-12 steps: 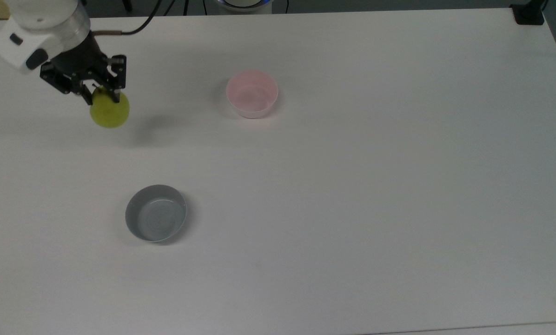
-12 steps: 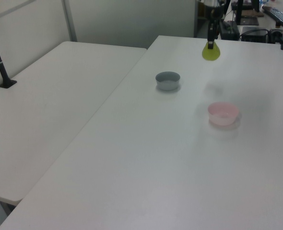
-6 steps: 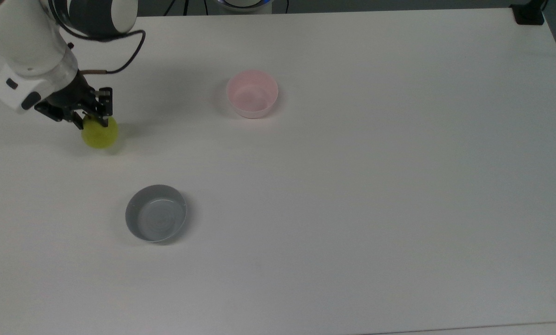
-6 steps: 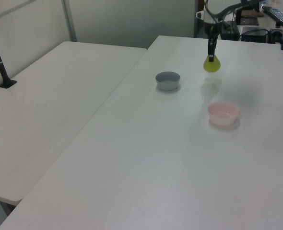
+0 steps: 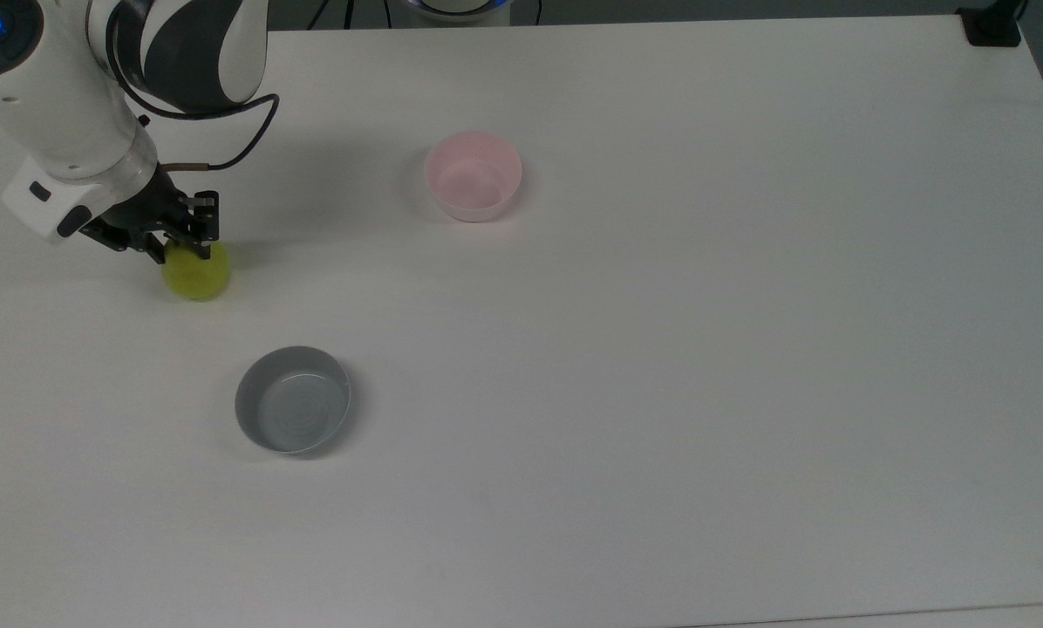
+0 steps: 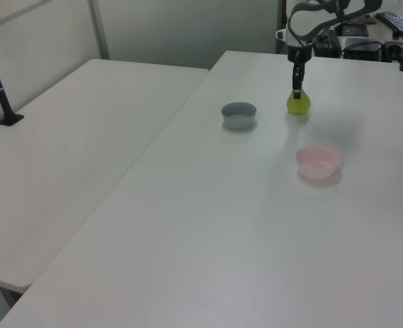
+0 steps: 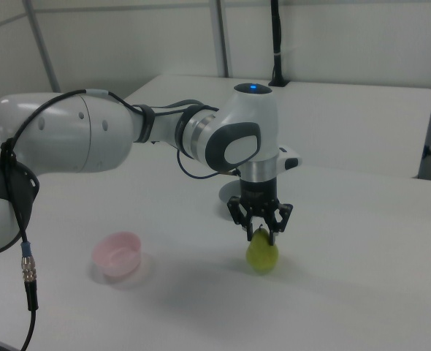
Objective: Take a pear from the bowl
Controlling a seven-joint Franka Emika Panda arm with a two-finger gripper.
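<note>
arm (image 7: pixel 91 142): white shells, grey joints — blue light | gripper (image 7: pixel 260 232): black | cable (image 7: pixel 27 270): black

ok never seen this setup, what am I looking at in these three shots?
A white robot arm with a two-finger gripper works over a white table. One camera looks down from above; the other two look across the table from opposite sides. On the table sit an empty pink bowl and an empty grey bowl, well apart. The gripper is closed on the narrow top of a yellow-green pear, which sits low, at or just above the tabletop, away from both bowls, at the top view's left.
</note>
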